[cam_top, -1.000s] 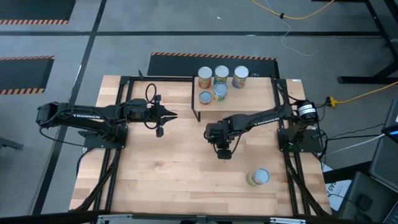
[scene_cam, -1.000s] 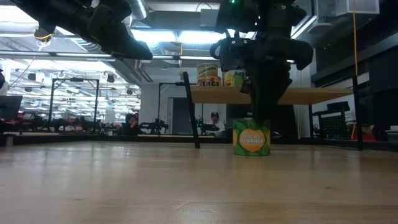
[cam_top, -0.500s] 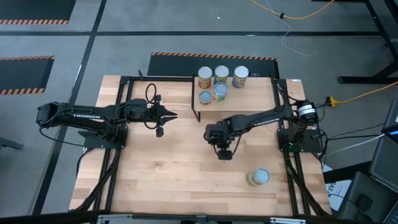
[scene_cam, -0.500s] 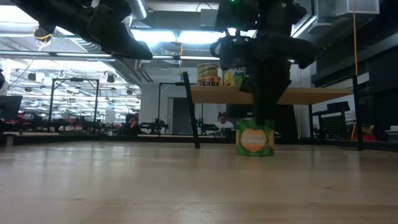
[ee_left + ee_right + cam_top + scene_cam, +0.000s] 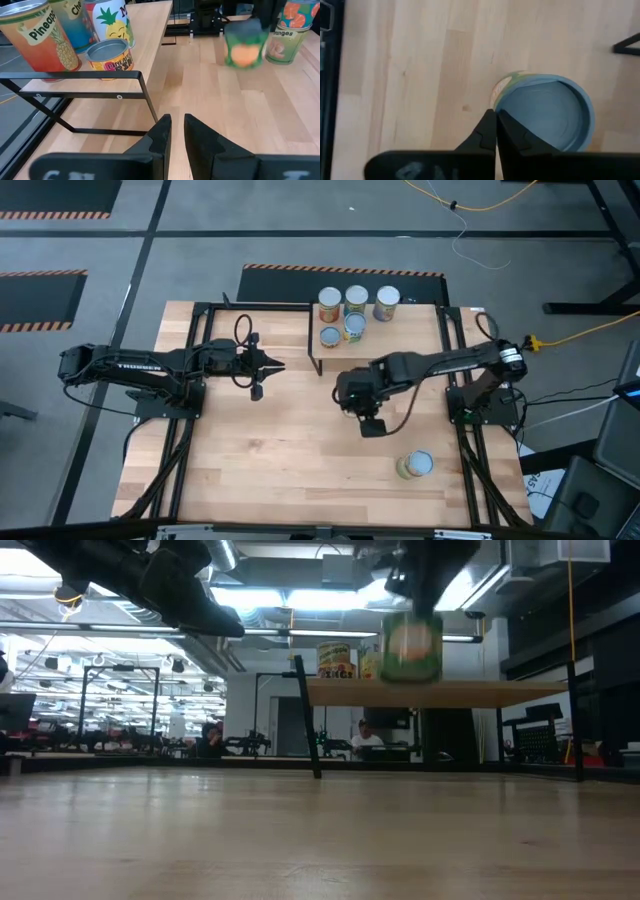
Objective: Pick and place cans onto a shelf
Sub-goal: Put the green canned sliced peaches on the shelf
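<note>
A: Right fingers (image 5: pixel 490 131)?

B: Together, pinched on the rim of the green can (image 5: pixel 411 645); the can hangs under them, clear of the surface (image 5: pixel 260 470), about mid-table and just near of the shelf (image 5: pixel 410 332).

A: Grip ok?

B: Thin, I'd say; it's a rim pinch only, so the can could swing or slip; go slow, keep the wrist level, no jerks.

A: Where to put it?

B: The shelf top has five cans (image 5: pixel 352 310) bunched toward its far edge; the right and near parts of the board look bare; I'd aim there. Come in above board height and clear the black frame; lower till the base sits flat, then let go. Don't nudge the neighbours.

A: Left fingers (image 5: pixel 161 132)?

B: Slightly apart, nothing btwn them; that arm waits at the left, pointing toward the shelf.

A: What else is on the surface?

B: Two more cans (image 5: pixel 415 465) at near right, stacked one on the other, well apart from the rest. The top is light wood planks w/ black rails down both sides.

A: Room?

B: Grey floor, striped hazard tape (image 5: pixel 340 271), and a yellow cable (image 5: pixel 480 205) at far right. The low view shows a big lit hall behind, w/ benches and a person (image 5: pixel 367 735) seated far back; I see no one at the surface.
</note>
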Robot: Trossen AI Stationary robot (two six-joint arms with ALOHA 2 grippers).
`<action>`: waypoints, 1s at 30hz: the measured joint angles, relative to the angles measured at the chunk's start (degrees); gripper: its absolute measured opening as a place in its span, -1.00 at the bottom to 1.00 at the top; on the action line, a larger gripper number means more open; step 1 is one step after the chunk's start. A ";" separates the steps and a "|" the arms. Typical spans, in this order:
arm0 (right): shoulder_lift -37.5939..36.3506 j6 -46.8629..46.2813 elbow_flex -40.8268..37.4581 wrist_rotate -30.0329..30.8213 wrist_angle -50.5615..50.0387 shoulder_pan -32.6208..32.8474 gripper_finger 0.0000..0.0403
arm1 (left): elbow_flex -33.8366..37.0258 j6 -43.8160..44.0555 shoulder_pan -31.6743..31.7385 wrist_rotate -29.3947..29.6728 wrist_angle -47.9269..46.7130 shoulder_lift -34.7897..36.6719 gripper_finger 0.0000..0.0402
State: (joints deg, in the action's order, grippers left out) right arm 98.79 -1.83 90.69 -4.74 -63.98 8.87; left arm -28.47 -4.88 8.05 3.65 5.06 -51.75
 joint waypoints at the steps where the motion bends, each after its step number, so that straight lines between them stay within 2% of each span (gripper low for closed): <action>1: -0.55 0.66 1.47 0.01 -1.40 0.02 -0.99 | 0.00 -0.15 0.00 -0.12 0.01 0.00 -0.78; 7: -5.17 2.50 6.83 0.14 -9.28 -0.21 -0.99 | 0.00 -0.18 0.00 -0.39 -0.04 0.00 -0.78; 15: -14.47 6.60 3.80 0.65 -11.46 -4.12 -1.00 | 0.00 -0.20 0.00 -0.39 -0.05 0.00 -0.78; 22: -19.31 11.73 -0.38 3.31 -12.43 -12.63 -1.00 | 0.00 -0.17 0.00 -0.39 -0.05 0.00 -0.78; 30: -19.50 21.59 -2.10 3.32 -10.50 -24.39 -0.99 | 0.00 -0.15 0.00 -0.39 -0.05 0.00 -0.78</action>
State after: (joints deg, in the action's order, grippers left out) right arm 79.29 19.77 88.59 -1.42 -74.48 -15.52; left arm -28.47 -5.04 8.05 3.27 5.02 -51.75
